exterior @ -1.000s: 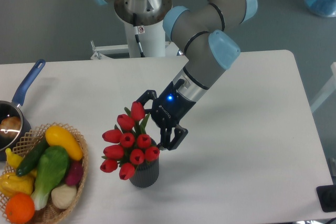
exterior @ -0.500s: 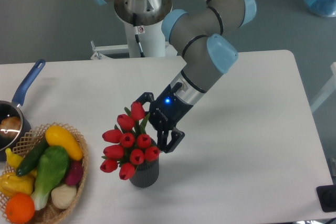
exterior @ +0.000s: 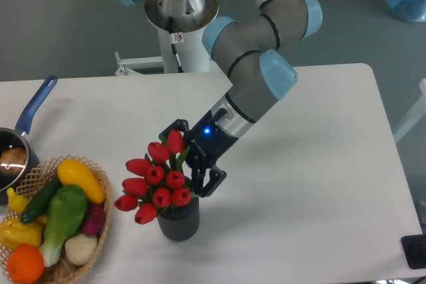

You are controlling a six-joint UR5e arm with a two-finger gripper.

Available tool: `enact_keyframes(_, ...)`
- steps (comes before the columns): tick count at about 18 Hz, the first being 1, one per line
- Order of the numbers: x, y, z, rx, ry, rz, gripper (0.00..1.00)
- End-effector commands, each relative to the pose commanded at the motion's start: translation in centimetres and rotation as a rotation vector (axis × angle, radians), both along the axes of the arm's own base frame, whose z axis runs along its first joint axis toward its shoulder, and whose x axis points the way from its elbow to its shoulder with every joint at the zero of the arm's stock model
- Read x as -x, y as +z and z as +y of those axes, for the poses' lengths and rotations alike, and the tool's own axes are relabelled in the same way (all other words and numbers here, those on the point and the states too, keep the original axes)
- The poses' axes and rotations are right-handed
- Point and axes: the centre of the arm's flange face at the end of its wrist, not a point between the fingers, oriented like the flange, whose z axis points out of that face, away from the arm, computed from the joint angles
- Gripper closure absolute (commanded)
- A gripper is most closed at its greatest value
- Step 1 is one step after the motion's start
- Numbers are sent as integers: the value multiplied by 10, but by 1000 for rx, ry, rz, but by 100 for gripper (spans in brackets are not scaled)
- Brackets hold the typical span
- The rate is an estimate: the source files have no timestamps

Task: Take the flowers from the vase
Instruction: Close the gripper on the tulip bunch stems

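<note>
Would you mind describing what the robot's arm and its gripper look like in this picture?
The arm is built of silver-grey metal tubes joined by dark grey rounded joints with light blue end caps. It rises from a white column base with a small label on it. The gripper is black, with two chunky jointed fingers, small white lettering on its body and a lit blue indicator light near the wrist.

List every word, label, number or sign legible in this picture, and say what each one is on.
Nothing can be read for certain.
Gripper: a line of pale lettering on the black body beside the blue light, too small and blurred to read.
Robot base column: a small sticker with a red mark, too small to read.
Flowers, vase, basket, saucepan: no text visible.
</note>
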Motion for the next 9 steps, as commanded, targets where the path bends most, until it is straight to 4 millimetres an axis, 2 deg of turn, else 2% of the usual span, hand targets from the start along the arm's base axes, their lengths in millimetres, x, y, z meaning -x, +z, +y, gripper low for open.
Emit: enact_keyframes(9, 7, 1, 5, -26, 1, -13, 0)
